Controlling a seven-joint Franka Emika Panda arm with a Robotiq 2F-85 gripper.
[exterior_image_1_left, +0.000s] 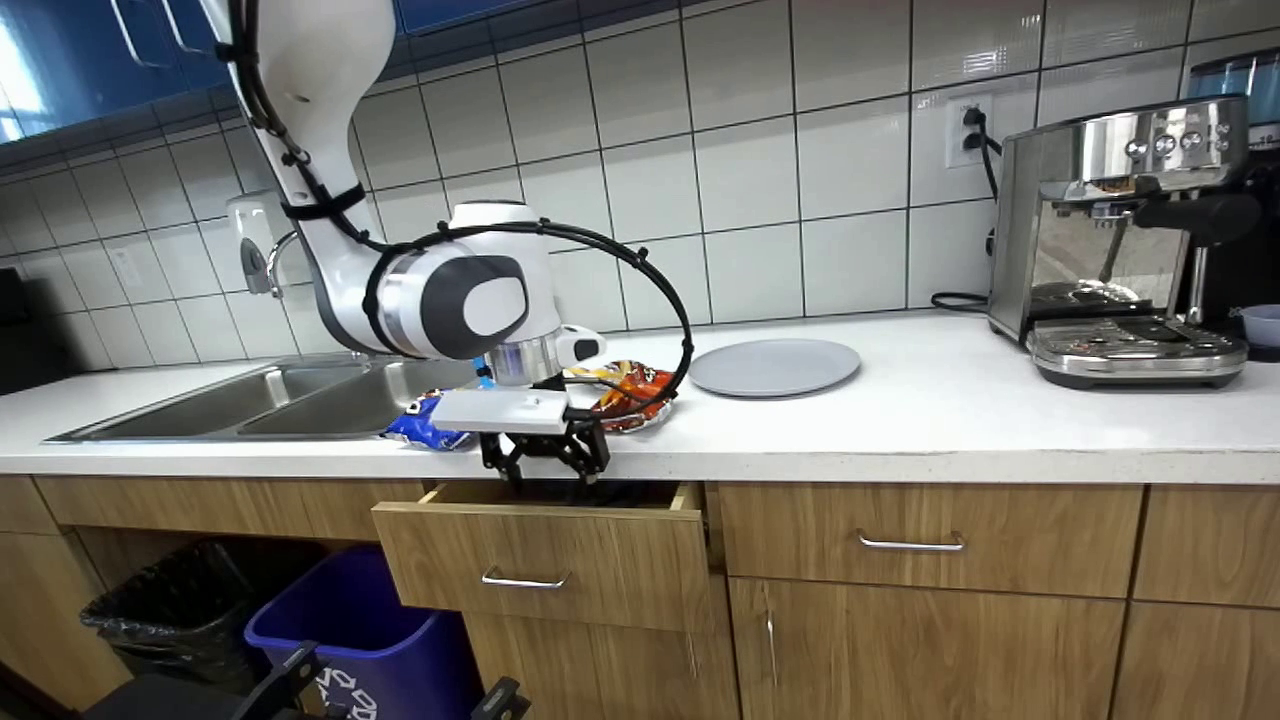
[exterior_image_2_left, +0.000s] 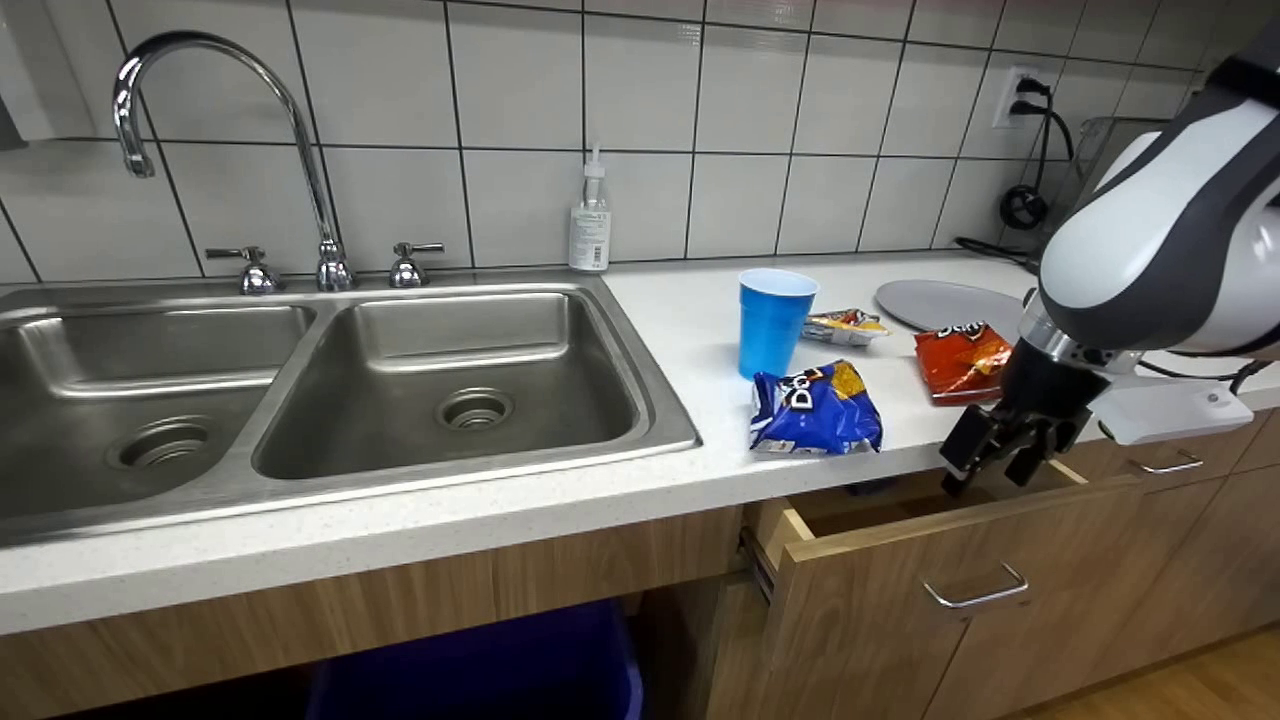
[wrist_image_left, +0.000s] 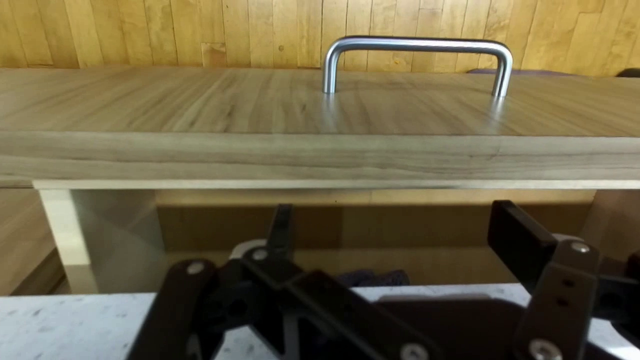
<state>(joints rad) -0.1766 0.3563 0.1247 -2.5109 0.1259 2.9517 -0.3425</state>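
Here's the gripper (exterior_image_2_left: 988, 478), two fingers (wrist_image_left: 520, 237) spread wide over one pulled-out drawer (exterior_image_1_left: 540, 550); whether the tips dip below its rim, I can't tell! One handle (wrist_image_left: 417, 45) on that front, and inside, a dark thing (wrist_image_left: 375, 278), too hidden to name. Three bags on the counter (exterior_image_1_left: 960, 410): blue bag (exterior_image_2_left: 815, 410), red bag (exterior_image_2_left: 960, 365), yellow bag (exterior_image_2_left: 845, 327). One cup (exterior_image_2_left: 775, 320) stands just behind the blue; one plate (exterior_image_1_left: 775, 367) lies flat near the red. Over at the sink (exterior_image_2_left: 630, 365), two basins, one faucet (exterior_image_2_left: 333, 268), one bottle (exterior_image_2_left: 590, 225). Below, two bins, a black-lined bin (exterior_image_1_left: 190, 600) and a blue bin (exterior_image_1_left: 420, 660), and along the counter, one coffee machine (exterior_image_1_left: 1110, 260).
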